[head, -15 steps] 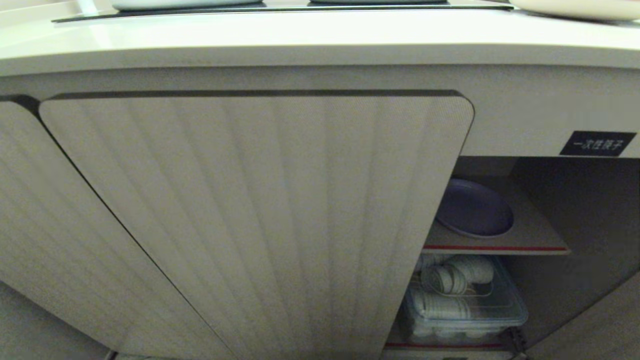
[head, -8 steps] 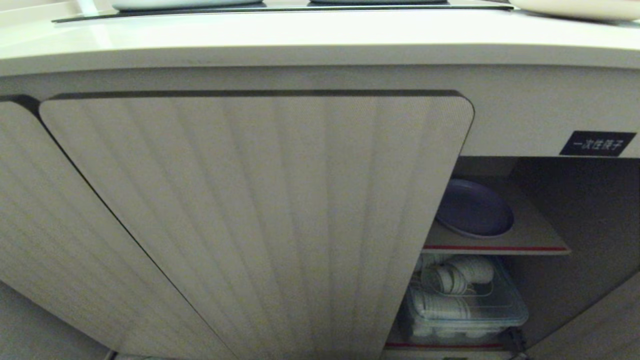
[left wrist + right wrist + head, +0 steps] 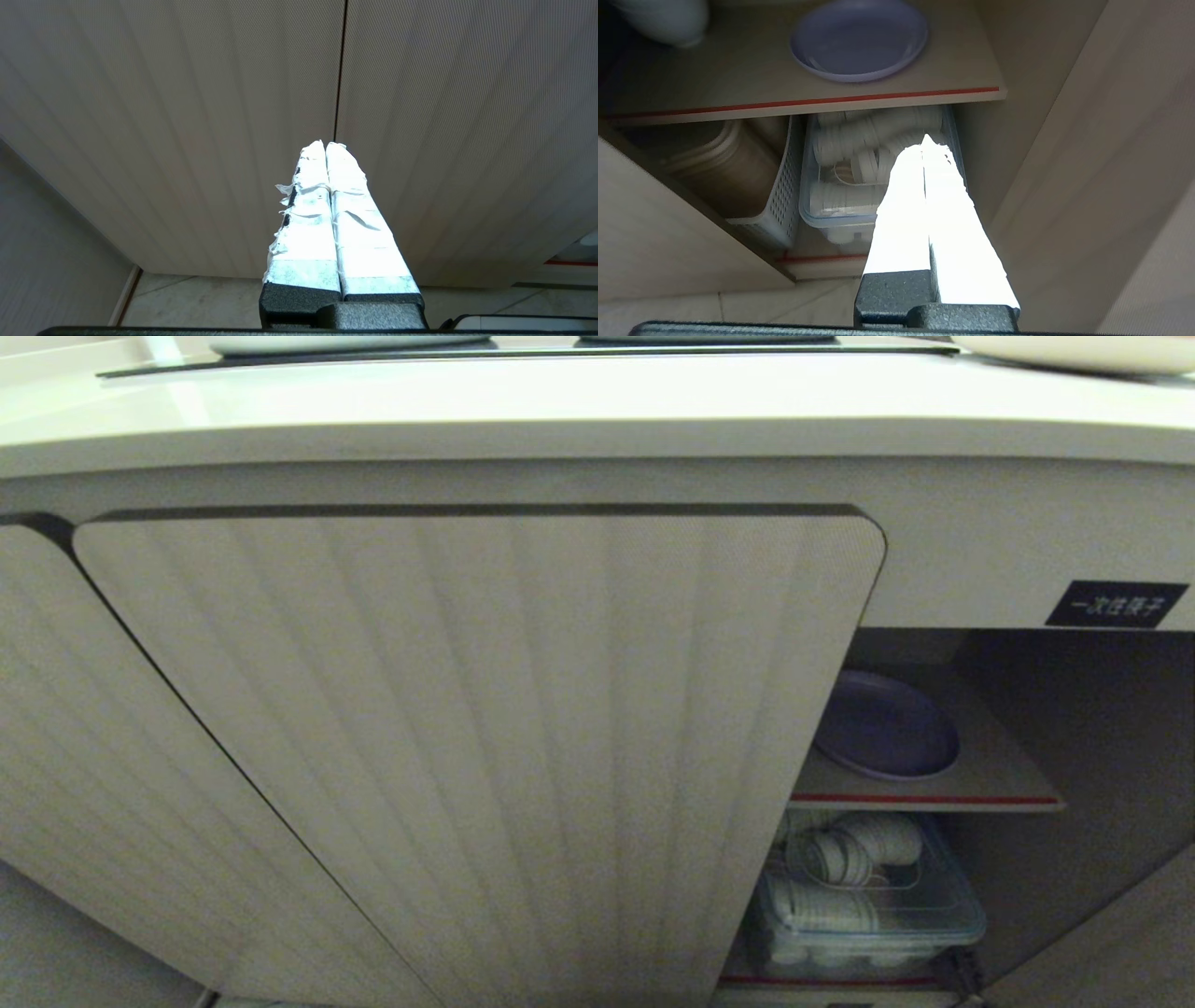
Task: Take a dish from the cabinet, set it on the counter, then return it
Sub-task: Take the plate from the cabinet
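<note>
Low in front of the beige ribbed cabinet (image 3: 485,747), the right gripper (image 3: 927,142), its white-taped fingers pressed together and holding nothing, points into the open compartment, outside it and short of the clear plastic bin of white lids (image 3: 873,172) on the lower level. The left gripper (image 3: 325,147), also pressed shut and empty, faces the seam between two closed doors. Farther in, the round pale lavender plastic dish (image 3: 859,39) lies flat on the red-edged shelf (image 3: 803,100). Above, the cream counter (image 3: 597,401) runs across with its black cooktop panel (image 3: 523,350).
</note>
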Tool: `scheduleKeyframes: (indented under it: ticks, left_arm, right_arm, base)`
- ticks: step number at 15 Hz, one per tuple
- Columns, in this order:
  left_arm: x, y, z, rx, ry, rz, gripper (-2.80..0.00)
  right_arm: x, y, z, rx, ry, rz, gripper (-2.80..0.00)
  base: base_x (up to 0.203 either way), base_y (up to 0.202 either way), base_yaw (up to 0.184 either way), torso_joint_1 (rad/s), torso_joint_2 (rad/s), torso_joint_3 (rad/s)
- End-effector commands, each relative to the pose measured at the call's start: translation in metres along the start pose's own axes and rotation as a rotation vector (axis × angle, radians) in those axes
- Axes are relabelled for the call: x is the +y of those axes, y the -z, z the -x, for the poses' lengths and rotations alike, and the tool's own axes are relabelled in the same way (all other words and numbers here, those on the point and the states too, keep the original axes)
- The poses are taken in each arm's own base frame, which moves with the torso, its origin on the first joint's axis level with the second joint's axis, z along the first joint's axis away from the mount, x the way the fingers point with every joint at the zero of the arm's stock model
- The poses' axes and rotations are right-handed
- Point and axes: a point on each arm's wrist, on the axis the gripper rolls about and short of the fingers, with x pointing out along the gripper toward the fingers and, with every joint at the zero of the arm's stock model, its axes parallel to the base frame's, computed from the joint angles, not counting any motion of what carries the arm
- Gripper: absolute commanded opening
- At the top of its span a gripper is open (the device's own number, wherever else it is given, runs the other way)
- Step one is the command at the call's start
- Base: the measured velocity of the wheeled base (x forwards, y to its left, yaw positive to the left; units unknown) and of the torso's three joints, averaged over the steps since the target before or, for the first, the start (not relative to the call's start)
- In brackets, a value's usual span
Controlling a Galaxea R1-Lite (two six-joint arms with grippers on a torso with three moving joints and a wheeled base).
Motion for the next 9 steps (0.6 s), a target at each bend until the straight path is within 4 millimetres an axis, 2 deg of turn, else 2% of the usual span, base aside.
scheduleKeyframes:
  ticks: [1,4,9]
  left_arm:
    - [0.0,0.0,0.0,0.0,-0.001,0.0,-2.8]
    - [0.0,0.0,0.0,0.0,-0.001,0.0,-2.8]
    - [0.0,0.0,0.0,0.0,-0.001,0.0,-2.8]
  right_arm:
    - [-0.002,-0.006,-0.018,0.1,0.017,-0.014,-2.8]
    - [-0.003,-0.011,-0.035,0.159,-0.008,-0.021,-2.8]
    - [-0.009,-0.026,-0.093,0.29,-0.01,-0.034,-2.8]
  base:
    - [0.0,0.0,0.0,0.0,0.0,0.0]
    - [0.0,0.0,0.0,0.0,0.0,0.0]
    - [0.0,0.0,0.0,0.0,0.0,0.0]
